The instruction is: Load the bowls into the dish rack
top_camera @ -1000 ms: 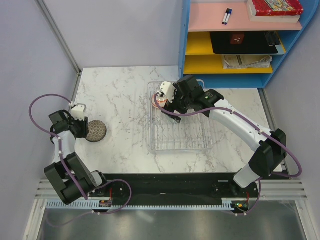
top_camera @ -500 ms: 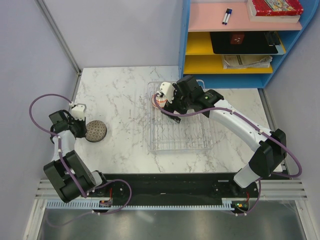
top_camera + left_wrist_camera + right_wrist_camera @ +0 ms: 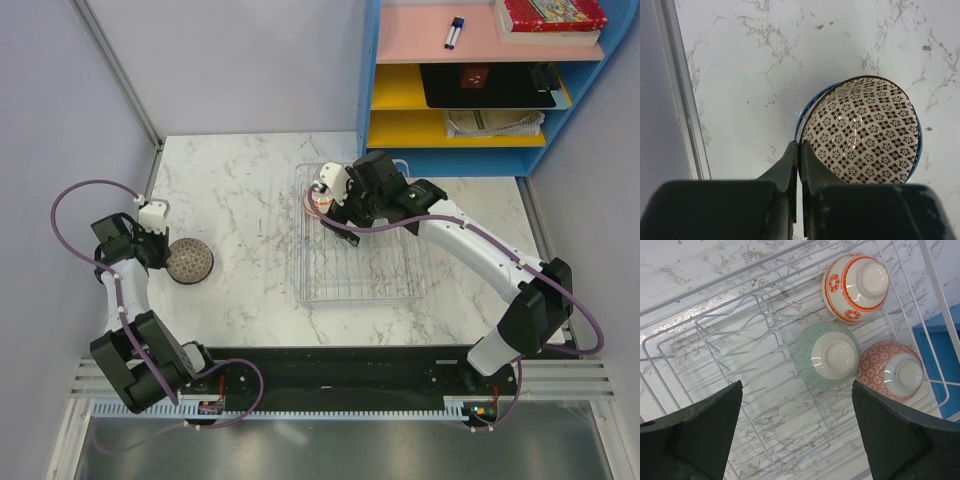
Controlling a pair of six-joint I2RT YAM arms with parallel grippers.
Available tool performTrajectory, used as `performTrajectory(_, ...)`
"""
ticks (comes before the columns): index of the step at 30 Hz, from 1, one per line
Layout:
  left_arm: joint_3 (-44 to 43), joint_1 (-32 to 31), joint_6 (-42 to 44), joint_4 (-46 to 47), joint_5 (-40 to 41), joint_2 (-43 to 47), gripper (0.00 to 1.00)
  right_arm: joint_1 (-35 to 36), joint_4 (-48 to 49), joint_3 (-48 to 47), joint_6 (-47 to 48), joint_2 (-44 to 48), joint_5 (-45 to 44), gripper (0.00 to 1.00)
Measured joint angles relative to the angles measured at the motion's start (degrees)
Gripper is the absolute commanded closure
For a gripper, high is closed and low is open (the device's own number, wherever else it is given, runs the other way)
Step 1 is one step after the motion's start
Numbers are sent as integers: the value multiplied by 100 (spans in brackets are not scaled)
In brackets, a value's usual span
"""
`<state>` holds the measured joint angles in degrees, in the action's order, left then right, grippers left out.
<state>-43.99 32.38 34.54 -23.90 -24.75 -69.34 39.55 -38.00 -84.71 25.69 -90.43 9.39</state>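
Observation:
A bowl with a brown flower pattern sits nested in a blue-edged bowl on the marble table at the left. My left gripper is shut on the brown bowl's near rim, one finger inside and one outside; it also shows in the top view. The dish rack holds three upside-down bowls: a white one with red rings, a pale green one and a red-patterned one. My right gripper hangs open and empty above the rack.
The table's left edge rail runs close beside the nested bowls. A blue shelf unit with books and pens stands behind the rack. Bare marble lies between the bowls and the rack.
My left gripper has closed on the brown bowl's rim and risen slightly; the bowl has barely moved. The right arm has not moved.

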Motion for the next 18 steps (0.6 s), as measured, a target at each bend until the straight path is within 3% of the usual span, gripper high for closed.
performTrajectory(5, -304, 0, -4, -404, -267, 345, 98, 4, 188, -9, -297, -2, 48, 2)
performTrajectory(13, -1093, -24, -92, -765, -1349, 765, 98, 4, 588, -20, -876, -7, 238, 2)
performTrajectory(18, -1322, -468, -151, -789, -2118, 719, 98, -4, 811, -24, -1416, -4, 896, 3)
